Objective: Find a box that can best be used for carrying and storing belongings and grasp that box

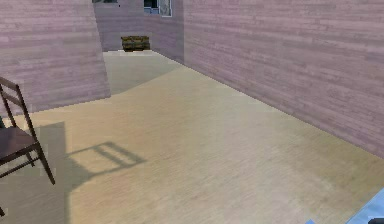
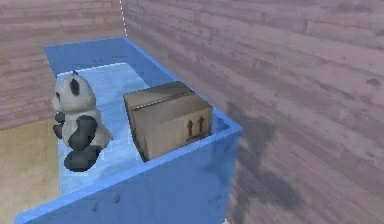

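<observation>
You'll see a brown cardboard box (image 2: 168, 122) at the arm side view's centre, inside a blue-walled bed (image 2: 190, 172), near a toy panda (image 2: 79, 118).

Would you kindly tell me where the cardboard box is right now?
In the arm side view, the cardboard box stands near the middle on the blue bed, just right of the panda toy and beside the plank wall.

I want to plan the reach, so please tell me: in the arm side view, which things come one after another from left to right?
panda toy → cardboard box → plank wall
</observation>
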